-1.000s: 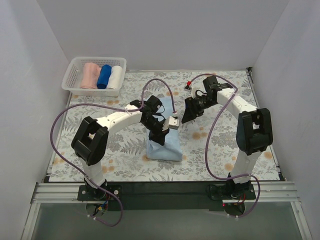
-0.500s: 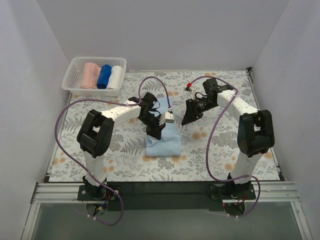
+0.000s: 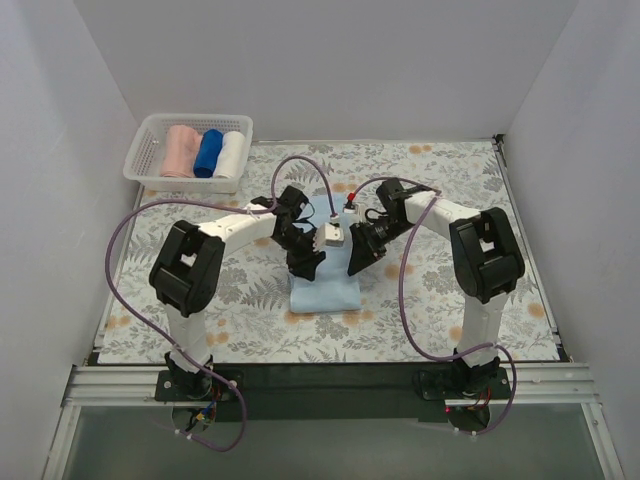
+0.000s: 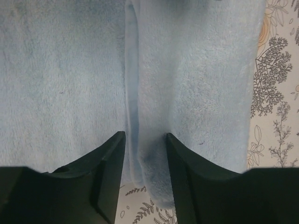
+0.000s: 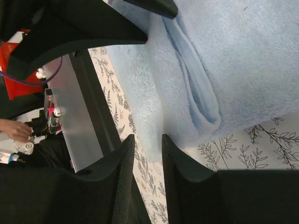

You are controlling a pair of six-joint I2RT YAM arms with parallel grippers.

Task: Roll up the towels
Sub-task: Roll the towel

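Left gripper (image 4: 145, 135) parted astride sky-blue towel (image 4: 60, 70) fold; right gripper (image 5: 148, 137) at edge.

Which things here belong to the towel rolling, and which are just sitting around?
Job: light blue towel, left gripper, right gripper.
Lying about: pink towel roll, dark blue roll, white roll, basket.

From above, the far edge of the light blue towel (image 3: 325, 292) is lost to us under the left gripper (image 3: 305, 266) and the right gripper (image 3: 357, 263). We cannot tell there whether either touches the cloth. In both wrist views the towel runs past the frame edges. The pink roll (image 3: 181, 150) in the basket (image 3: 140, 172) is too small for us to make out any tag.
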